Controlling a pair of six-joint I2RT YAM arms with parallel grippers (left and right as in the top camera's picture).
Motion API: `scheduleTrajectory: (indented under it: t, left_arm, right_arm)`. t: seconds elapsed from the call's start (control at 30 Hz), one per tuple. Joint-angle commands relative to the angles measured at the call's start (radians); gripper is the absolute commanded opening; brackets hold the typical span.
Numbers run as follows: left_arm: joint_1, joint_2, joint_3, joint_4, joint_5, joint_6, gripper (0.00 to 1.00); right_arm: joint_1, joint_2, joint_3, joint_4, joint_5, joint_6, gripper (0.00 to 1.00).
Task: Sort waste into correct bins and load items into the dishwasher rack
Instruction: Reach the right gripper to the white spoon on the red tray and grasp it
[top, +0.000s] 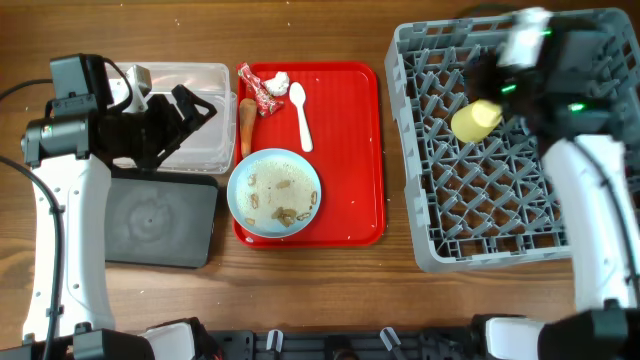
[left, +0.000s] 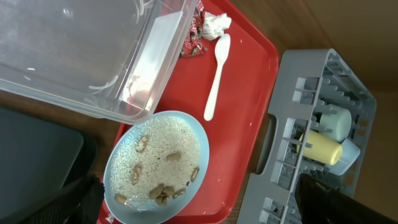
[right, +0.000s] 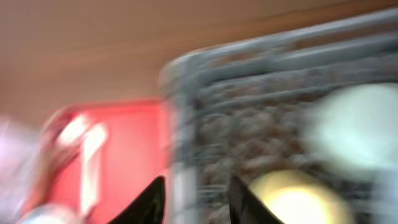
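A pale blue plate (top: 274, 193) with beige crumbs and rice sits on the red serving tray (top: 350, 150). The red-and-white wrapper (top: 258, 90), tissue wad (top: 280, 82), white spoon (top: 300, 115) and carrot piece (top: 246, 125) lie at the tray's far left. My left gripper (top: 195, 118) is open and empty above the clear tub (top: 190, 80), with the plate (left: 158, 165) off to the side. The yellow cup (top: 476, 120) lies in the grey rack (top: 500, 250). My right gripper (right: 199, 202) is open over the rack, and the cup (right: 298, 199) is just outside its right finger. That view is blurred.
The black tray (top: 160, 220) lies in front of the clear tub. A mint-green bowl (left: 336, 121) and a light blue bowl (left: 349, 155) stand in the rack beside the cup (left: 323, 146). Bare wooden table runs along the front.
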Motion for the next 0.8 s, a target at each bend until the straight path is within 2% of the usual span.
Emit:
scheduleTrajectory:
  t: [0.0, 0.03, 0.1, 0.13, 0.2, 0.27, 0.3, 0.4, 0.57, 0.7, 0.77]
  left_arm:
    - [0.004, -0.003, 0.000, 0.003, 0.001, 0.002, 1.00]
    - [0.004, -0.003, 0.000, 0.003, 0.002, 0.002, 1.00]
    - [0.004, -0.003, 0.000, 0.003, 0.002, 0.002, 1.00]
    - [0.004, -0.003, 0.000, 0.003, 0.002, 0.002, 1.00]
    - [0.004, -0.003, 0.000, 0.003, 0.002, 0.002, 1.00]
    - [0.004, -0.003, 0.000, 0.003, 0.002, 0.002, 1.00]
    - [0.004, -0.003, 0.000, 0.003, 0.002, 0.002, 1.00]
    - [0.004, -0.003, 0.000, 0.003, 0.002, 0.002, 1.00]
    - [0.004, -0.003, 0.000, 0.003, 0.002, 0.002, 1.00]
    - [0.004, -0.003, 0.000, 0.003, 0.002, 0.002, 1.00]
    - [0.004, -0.003, 0.000, 0.003, 0.002, 0.002, 1.00]
  right_arm:
    - [0.237, 0.062, -0.031, -0.084, -0.088, -0.090, 0.51]
    - [0.319, 0.100, -0.034, -0.104, -0.058, -0.089, 0.56]
    - [0.417, 0.161, -0.034, -0.113, 0.011, -0.080, 0.58]
    - [0.467, 0.210, -0.034, -0.111, 0.111, -0.018, 0.60]
    - [0.506, 0.277, -0.034, -0.071, 0.180, 0.023, 0.63]
    - [0.513, 0.322, -0.034, 0.001, 0.168, -0.024, 0.62]
    - [0.512, 0.342, -0.033, 0.069, 0.168, -0.034, 0.59]
    - [0.512, 0.374, -0.021, 0.230, 0.168, -0.011, 0.55]
    - [0.517, 0.507, 0.135, 0.215, 0.169, 0.031, 0.53]
    - [0.516, 0.651, 0.287, 0.206, 0.168, 0.077, 0.59]
    - [0.516, 0.692, 0.323, 0.216, 0.168, 0.098, 0.67]
